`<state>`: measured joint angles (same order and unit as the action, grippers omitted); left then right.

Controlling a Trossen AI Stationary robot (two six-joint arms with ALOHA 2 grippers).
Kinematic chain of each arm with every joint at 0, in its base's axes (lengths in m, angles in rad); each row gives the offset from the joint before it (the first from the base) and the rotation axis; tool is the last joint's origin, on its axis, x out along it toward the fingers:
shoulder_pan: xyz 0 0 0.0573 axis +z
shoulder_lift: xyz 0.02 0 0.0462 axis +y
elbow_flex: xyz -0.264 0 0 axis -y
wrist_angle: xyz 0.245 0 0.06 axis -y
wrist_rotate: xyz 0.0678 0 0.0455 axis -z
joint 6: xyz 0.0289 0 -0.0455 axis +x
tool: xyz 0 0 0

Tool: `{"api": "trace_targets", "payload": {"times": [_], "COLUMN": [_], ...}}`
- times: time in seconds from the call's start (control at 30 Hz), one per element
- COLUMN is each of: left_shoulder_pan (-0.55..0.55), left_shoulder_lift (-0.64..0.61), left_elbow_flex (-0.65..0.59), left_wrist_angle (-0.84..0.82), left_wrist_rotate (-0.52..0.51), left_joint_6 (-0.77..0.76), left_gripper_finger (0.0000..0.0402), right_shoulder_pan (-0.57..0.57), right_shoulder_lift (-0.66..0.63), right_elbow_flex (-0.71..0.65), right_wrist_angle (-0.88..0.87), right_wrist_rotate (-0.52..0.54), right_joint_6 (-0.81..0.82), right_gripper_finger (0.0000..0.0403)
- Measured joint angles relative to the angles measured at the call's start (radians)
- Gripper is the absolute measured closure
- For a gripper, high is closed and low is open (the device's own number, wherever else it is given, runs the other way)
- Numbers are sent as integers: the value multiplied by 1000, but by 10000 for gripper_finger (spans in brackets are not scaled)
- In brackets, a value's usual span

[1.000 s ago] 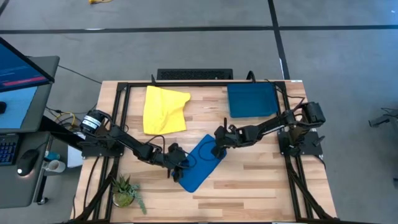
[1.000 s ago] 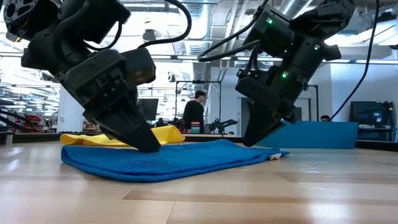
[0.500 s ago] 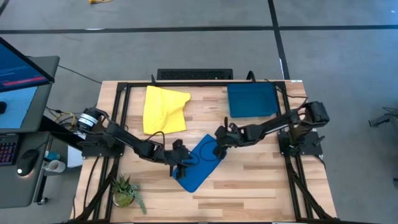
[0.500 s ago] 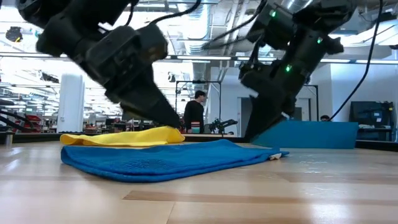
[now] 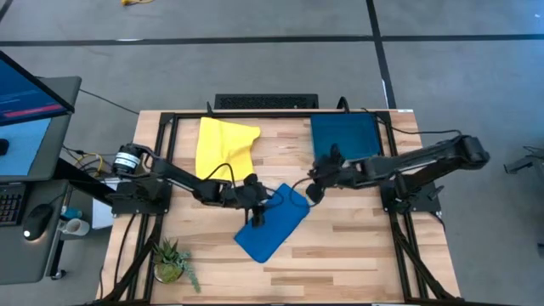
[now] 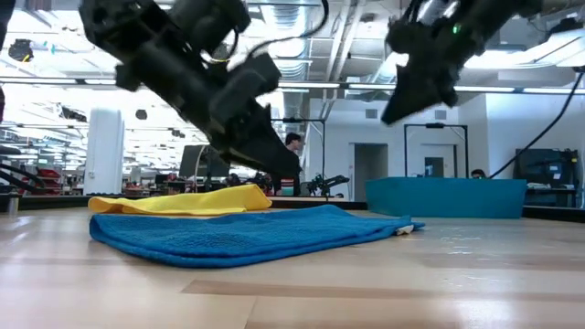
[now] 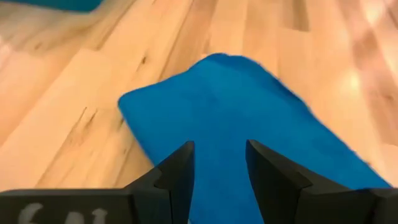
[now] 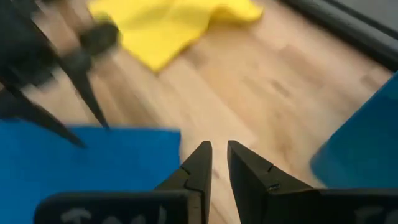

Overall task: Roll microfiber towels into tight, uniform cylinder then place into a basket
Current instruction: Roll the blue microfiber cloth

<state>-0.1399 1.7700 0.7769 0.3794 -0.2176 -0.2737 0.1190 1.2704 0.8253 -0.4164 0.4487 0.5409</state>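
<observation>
Left gripper [image 5: 256, 214] hangs above the blue towel [image 5: 272, 223], lifted clear of the cloth; in my left wrist view its two fingers [image 7: 177, 171] stand apart with blue fabric showing through the gap, and nothing sits between them, so I read it as open and empty. In the low view this gripper [image 6: 274, 157] is raised off the table [image 5: 357, 246], tilted down toward the right.

Right gripper [image 5: 311, 191] hovers just off the far right corner of the blue towel, over bare wood between that towel and the basket [image 5: 344, 137]. My right wrist view shows its fingers [image 8: 198, 165] with only a narrow slit between them and nothing clamped there; I log it as nearly closed, holding nothing. In the low view it [image 6: 395, 108] sits high above the table.

Blue towel lies flat and unrolled near the middle of the table, running diagonally from the near left to the far right. In the low view it [image 6: 247, 233] rests as a low flat layer with slightly raised edges.

Yellow towel [image 5: 223, 150] lies loosely spread at the far left of the table, well apart from the basket, with one corner folded out toward the right. It is not rolled.

Basket stands at the far right corner of the table; I see no towel inside it. A small potted plant [image 5: 172, 262] sits at the near left corner. A person [image 6: 289, 155] stands in the room behind the table.
</observation>
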Motion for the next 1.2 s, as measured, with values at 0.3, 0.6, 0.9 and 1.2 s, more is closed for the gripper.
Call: {"api": "trace_targets", "payload": {"times": [0.3,0.6,0.9,1.2], "left_shoulder_pan": [84,119,135,147], "left_shoulder_lift": [118,145,141,89], "left_elbow_flex": [35,65,66,62], "left_wrist_angle": [62,-28,-146,-241], "left_wrist_rotate": [147,59,-212,-259], "left_joint_6": [4,-11,-134,-100], "left_gripper_finger": [267,267,267,267], "right_shoulder_pan": [4,23,15,-18], "right_shoulder_lift": [-76,6,11,11], "right_elbow_flex": [0,0,0,0], "right_wrist_angle": [13,-3,0,4], "right_wrist_rotate": [34,23,21,22], "right_joint_6": [20,27,28,27], "right_gripper_finger": [328,328,328,328]}}
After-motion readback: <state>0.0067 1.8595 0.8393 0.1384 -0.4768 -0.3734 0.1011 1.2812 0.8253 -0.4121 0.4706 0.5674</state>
